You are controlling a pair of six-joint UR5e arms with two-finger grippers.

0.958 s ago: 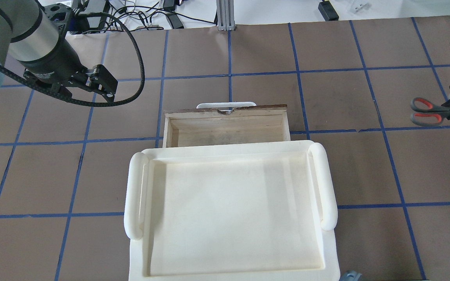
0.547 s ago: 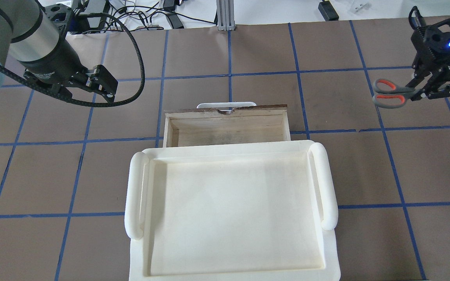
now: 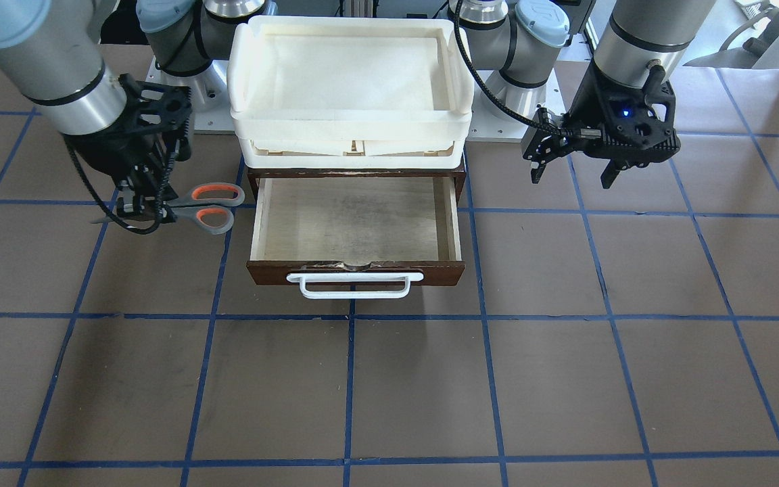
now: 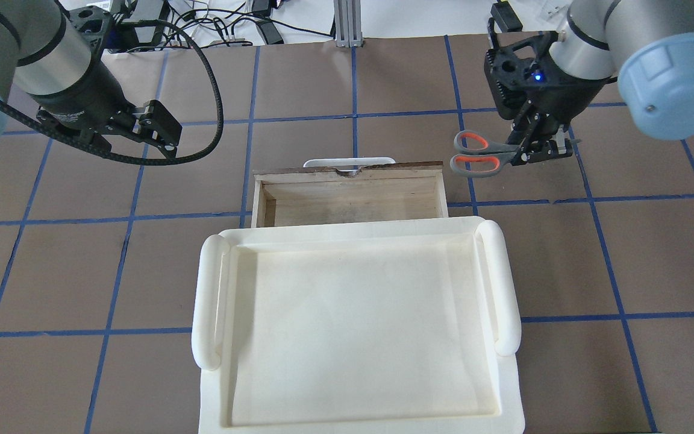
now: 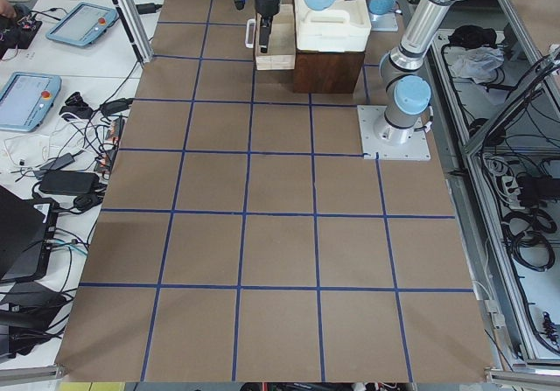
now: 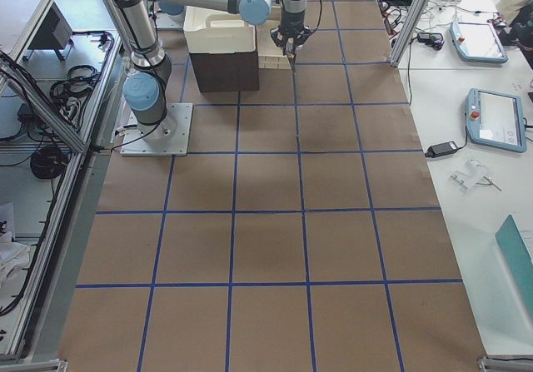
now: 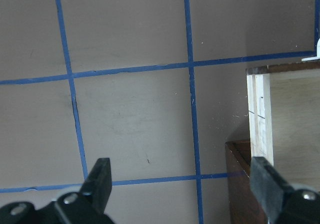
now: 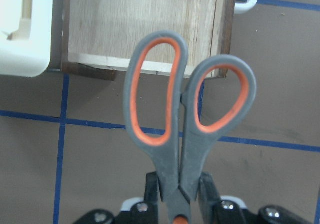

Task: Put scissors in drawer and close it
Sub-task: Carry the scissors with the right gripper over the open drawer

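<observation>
The scissors [image 4: 478, 154], with orange and grey loop handles, are held by the blades in my right gripper [image 4: 534, 150], which is shut on them. They hang above the table just right of the drawer's front corner, handles pointing at the drawer [image 4: 353, 205]. The drawer stands pulled out and empty, with its white bar handle [image 3: 356, 284] at the front. In the right wrist view the scissors [image 8: 185, 114] overlap the drawer's corner [image 8: 145, 18]. In the front view the scissors [image 3: 203, 206] sit left of the drawer [image 3: 356, 223]. My left gripper [image 4: 163, 129] is open and empty, left of the drawer.
Stacked cream-white plastic trays [image 4: 503, 283] sit on top of the dark cabinet, over the back of the drawer. The left wrist view shows the drawer's side wall [image 7: 260, 114] and brown table with blue grid tape. Cables lie beyond the table's far edge.
My right gripper has carried the scissors from the table's right edge leftward to just beside the drawer. The left arm has not moved.
</observation>
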